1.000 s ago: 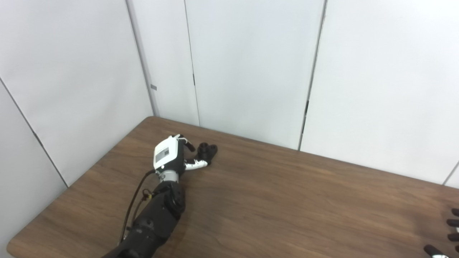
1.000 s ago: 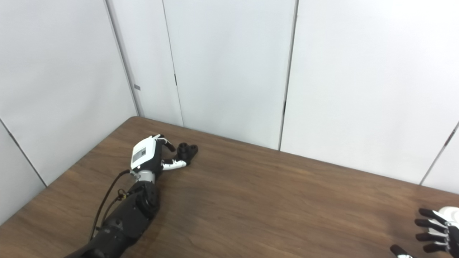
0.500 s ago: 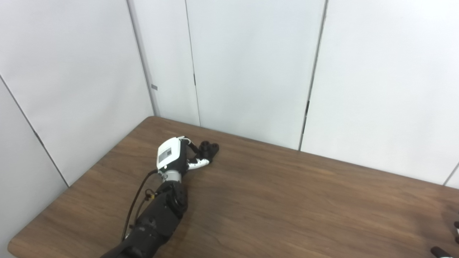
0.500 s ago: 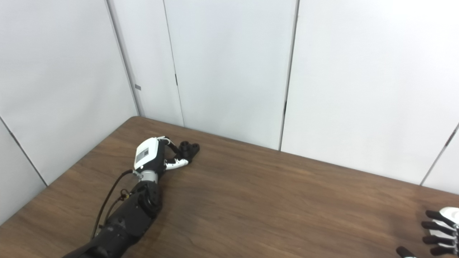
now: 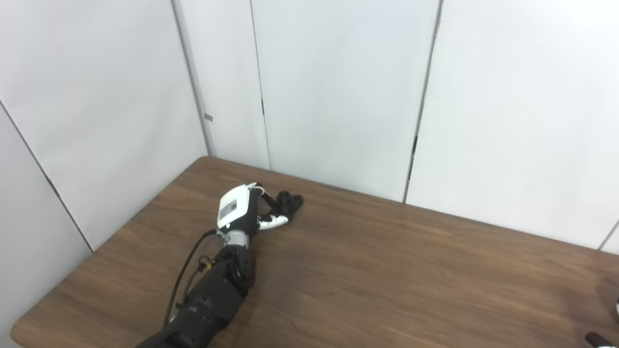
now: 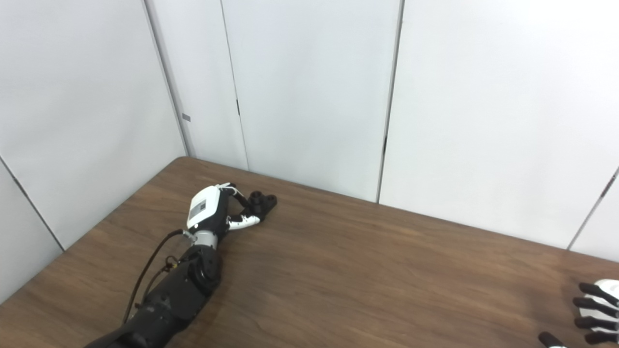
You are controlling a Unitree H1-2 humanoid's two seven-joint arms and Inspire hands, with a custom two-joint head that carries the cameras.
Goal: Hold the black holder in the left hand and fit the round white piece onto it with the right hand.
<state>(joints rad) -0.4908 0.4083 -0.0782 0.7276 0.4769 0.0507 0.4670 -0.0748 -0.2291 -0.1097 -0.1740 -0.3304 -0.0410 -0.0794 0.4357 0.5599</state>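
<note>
Your left hand [image 5: 240,212] sits at the black holder [image 5: 289,203] near the table's [image 5: 387,270] far left corner, fingers around its near side; whether they grip it, you cannot tell. It looks rigid, light and knobbly; take it low around the body. Your right hand [image 6: 592,316] is above the table, fingers around the round white piece; the wood is smooth, with white wall panels [image 5: 338,96] behind.

table [image 5: 387,270] — dark brown wood grain | wall panels [image 5: 338,87] — white, behind

Table [image 5: 387,270] of matt wood grain; black holder [image 5: 289,203] looks matt plastic.
</note>
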